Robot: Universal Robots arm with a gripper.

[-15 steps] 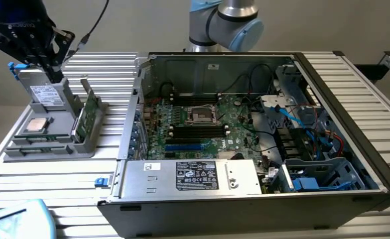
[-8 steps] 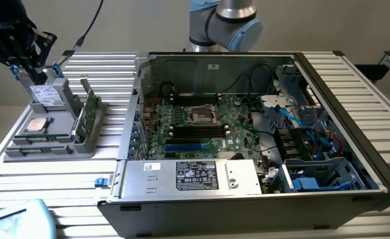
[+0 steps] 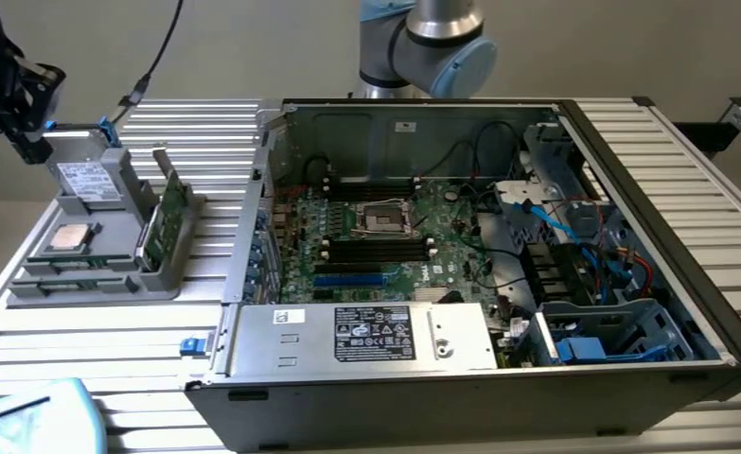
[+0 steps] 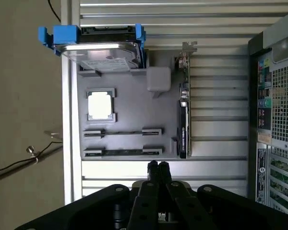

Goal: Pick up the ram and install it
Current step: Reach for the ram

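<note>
Hovering at the tray's (image 4: 134,105) edge, my claw (image 4: 158,166) pinched shut and empty; clips stand the ram (image 4: 122,153) on edge, likely for pinching.

exterior view: black robot gripper (image 3: 26,142) at 10 o'clock of the open black computer case (image 3: 471,407), its upper body cut by the frame edge. blurred pale blue object (image 3: 23,416) at 8 o'clock of the case, cropped at the corner, can't identify. silver power supply box (image 3: 282,350): label text too small to read. wrist view: long thin green ram stick (image 4: 125,152) sits edge-on in the grey plastic tray (image 4: 129,103), chips and label hidden.
</note>
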